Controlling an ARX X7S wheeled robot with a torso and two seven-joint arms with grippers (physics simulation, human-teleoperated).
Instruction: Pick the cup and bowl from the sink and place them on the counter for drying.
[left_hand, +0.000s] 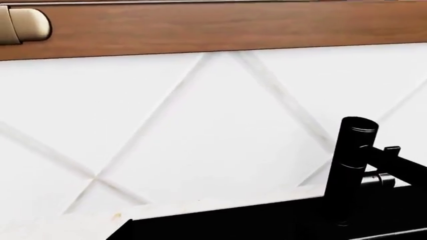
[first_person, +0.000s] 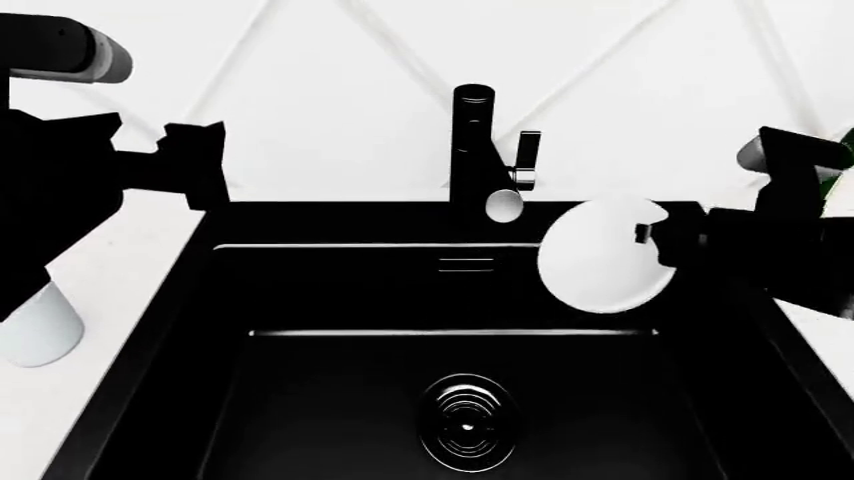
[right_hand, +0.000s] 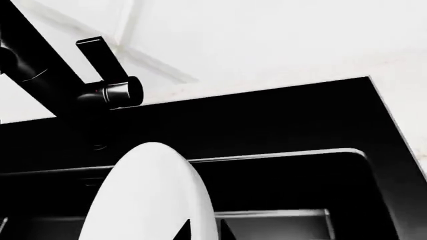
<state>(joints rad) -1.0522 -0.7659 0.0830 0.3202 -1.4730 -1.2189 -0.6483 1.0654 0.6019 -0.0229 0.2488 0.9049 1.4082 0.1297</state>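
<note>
Right jaws pinch the bowl (first_person: 607, 254) above the sink (first_person: 334, 300), apparently holding only its rim; left jaws unreadable.

The right gripper (first_person: 650, 235) is black against the black sink (first_person: 334, 300), so its fingers cannot be separated; only a dark tip shows at the bowl (first_person: 607, 255) rim. Bowl is cut off in the right wrist pic. Left gripper (first_person: 200, 165) jaws are unclear, w/ the cup (first_person: 40, 325) partly behind that arm.

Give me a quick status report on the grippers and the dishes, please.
Right gripper shut on the bowl, lifted over the sink, near the faucet. Left gripper holding nothing, state unclear. Cup already on the counter.
</note>
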